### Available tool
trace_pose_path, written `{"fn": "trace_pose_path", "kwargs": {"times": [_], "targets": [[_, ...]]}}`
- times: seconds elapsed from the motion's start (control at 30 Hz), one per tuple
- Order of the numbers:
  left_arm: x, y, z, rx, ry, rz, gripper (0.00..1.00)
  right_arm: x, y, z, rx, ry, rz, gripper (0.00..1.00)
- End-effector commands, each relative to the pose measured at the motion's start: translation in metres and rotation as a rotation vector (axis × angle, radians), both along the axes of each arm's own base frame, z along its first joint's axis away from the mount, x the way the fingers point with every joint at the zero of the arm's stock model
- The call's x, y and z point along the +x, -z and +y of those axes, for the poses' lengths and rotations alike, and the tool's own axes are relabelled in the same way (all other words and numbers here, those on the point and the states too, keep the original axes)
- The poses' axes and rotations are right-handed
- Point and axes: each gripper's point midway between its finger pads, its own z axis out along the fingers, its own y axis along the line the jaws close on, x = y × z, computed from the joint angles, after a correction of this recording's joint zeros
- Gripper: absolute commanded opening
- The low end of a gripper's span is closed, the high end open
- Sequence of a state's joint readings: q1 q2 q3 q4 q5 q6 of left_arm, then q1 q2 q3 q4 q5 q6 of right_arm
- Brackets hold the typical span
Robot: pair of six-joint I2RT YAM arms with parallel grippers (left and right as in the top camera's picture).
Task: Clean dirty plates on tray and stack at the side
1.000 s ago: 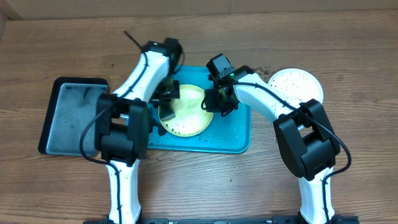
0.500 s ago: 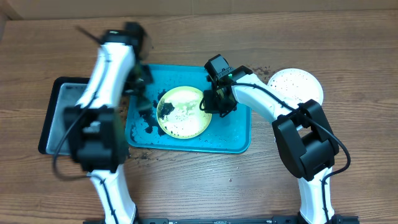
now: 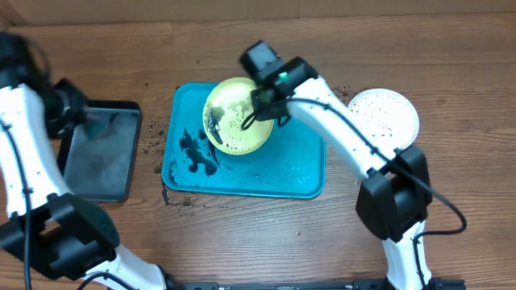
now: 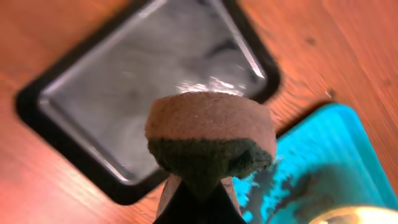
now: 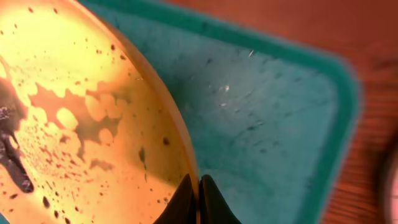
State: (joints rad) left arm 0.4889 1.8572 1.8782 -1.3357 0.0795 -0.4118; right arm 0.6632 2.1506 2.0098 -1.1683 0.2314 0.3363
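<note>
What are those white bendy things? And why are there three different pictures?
They are two robot arms with pinching fingers, called grippers. One picture looks down from above the wooden table; the other two come from little cameras on each wrist. The left gripper pinches a brown and green sponge by a black tray. The right gripper pinches the rim of a speckled yellow-green plate, tilted over the blue tray, which has dark mess on it. A white plate sits on the table beside it.

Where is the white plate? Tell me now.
Overhead view, right side: the white plate lies on the table, just right of the teal tray.
</note>
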Motion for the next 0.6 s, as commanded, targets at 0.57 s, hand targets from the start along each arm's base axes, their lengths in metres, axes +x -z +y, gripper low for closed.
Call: {"fn": "trace_pose_path", "kwargs": {"times": [0.57], "targets": [[-0.006, 0.124, 0.043, -0.138, -0.081, 0.186, 0.04, -0.045, -0.123, 0.046, -0.583, -0.172, -0.629, 0.04]]}}
